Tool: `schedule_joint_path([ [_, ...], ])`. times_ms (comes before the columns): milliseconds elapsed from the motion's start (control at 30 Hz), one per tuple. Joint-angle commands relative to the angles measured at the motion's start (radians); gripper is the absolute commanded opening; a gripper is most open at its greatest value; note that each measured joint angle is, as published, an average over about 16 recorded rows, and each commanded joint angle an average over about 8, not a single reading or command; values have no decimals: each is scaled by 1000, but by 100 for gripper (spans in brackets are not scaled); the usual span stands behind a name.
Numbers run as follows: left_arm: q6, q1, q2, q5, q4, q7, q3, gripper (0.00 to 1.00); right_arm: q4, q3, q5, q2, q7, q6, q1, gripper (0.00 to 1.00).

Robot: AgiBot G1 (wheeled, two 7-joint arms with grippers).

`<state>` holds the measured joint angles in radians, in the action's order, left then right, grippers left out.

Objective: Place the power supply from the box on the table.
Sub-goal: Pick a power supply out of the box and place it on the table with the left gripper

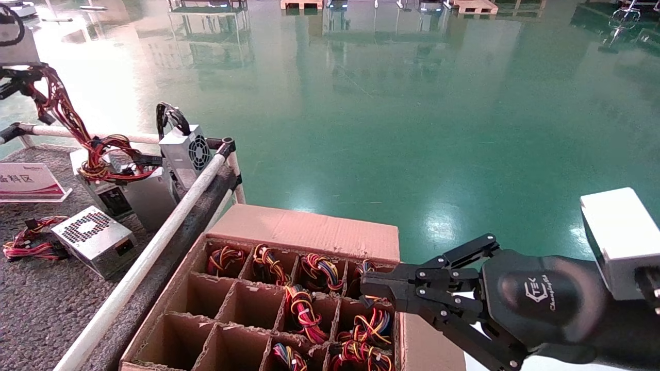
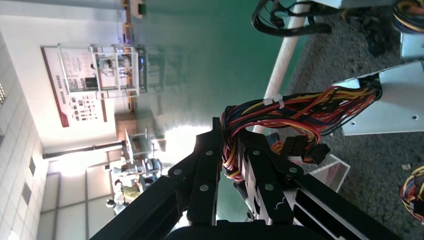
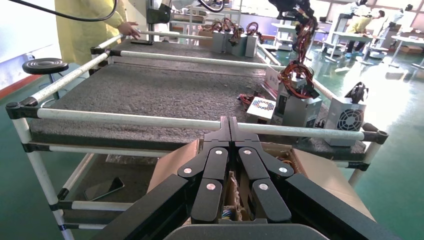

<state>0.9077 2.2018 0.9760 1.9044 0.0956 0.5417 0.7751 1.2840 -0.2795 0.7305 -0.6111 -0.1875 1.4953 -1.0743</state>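
My left gripper (image 1: pixel 26 82) is raised at the far left, over the table (image 1: pixel 36 309), and is shut on the red, yellow and black wire bundle (image 2: pixel 300 107) of the power supply (image 1: pixel 142 196). The wires run down from the fingers to the silver-grey brick, which stands low on the grey mat beside the white rail (image 1: pixel 170 216); whether it touches the mat is unclear. The box (image 1: pixel 309 232) sits below the rail, with wire bundles in several cells. My right gripper (image 1: pixel 368 286) hangs shut and holding nothing over the box's right edge.
A unit with a round fan grille (image 1: pixel 186 150) stands at the rail's corner. A unit with a perforated face (image 1: pixel 93 239) lies on the mat with its wires (image 1: pixel 28 245). A red and white sign (image 1: pixel 28 181) stands behind it. Green floor lies beyond.
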Motion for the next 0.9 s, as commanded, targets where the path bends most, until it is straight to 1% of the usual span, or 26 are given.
schedule_joint_path([
  [33,-9,-7,-2,-1,-6,3,-1,0,0,0,0,0,0,0,0,0],
  [300,-21,-38,-7,-4,-26,10,-3,0,0,0,0,0,0,0,0,0],
  [367,-22,-45,-7,-5,-30,12,-5,3,0,0,0,0,0,0,0,0],
  [433,-24,-49,-6,-7,-34,13,-6,13,0,0,0,0,0,0,0,0],
  [467,-24,-51,-6,-8,-35,13,-7,23,0,0,0,0,0,0,0,0],
  [600,-25,-56,-5,-10,-40,15,-10,72,0,0,0,0,0,0,0,0],
  [633,-26,-57,-5,-11,-41,15,-10,82,0,0,0,0,0,0,0,0],
  [700,-26,-58,-4,-13,-44,16,-12,97,0,0,0,0,0,0,0,0],
  [733,-26,-58,-4,-13,-45,16,-12,100,0,0,0,0,0,0,0,0],
  [900,-23,-58,-2,-17,-52,17,-16,100,0,0,0,0,0,0,0,0],
])
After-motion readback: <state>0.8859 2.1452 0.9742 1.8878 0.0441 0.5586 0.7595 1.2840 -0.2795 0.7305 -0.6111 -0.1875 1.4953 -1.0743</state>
